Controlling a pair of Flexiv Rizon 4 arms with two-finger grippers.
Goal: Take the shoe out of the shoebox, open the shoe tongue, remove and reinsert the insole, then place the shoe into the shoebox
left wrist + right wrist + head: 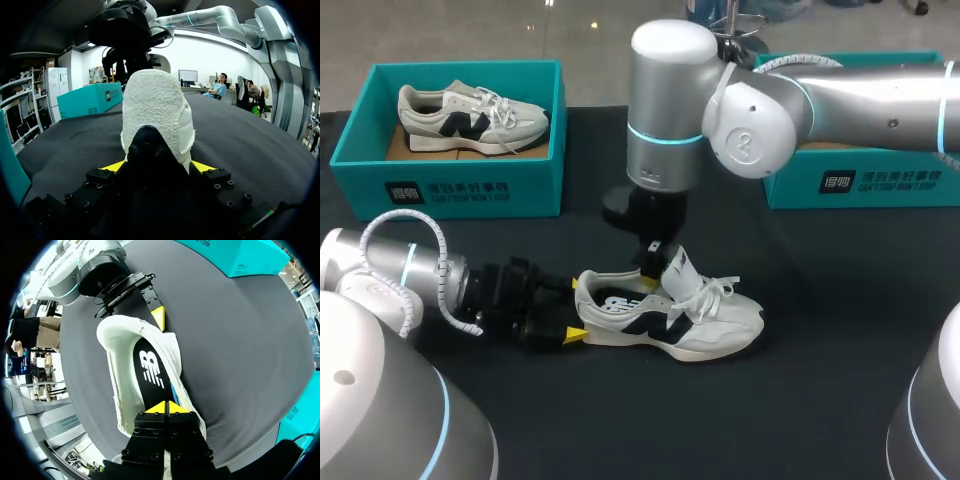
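The left gripper (159, 166) is clamped on the white-and-black sneaker (700, 320) at its heel. The grip could be dragged loose if the black insole (150, 367) is yanked by the pinched-shut right gripper (166, 407).

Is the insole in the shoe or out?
In. The black insole lies inside the shoe, held at the heel by the left gripper.

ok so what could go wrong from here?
1. The left gripper clamps only the heel of the shoe; an upward pull could tip it.
2. The right gripper has its tips shut over the insole; what they pinch is unclear.
3. Loose laces could snag.
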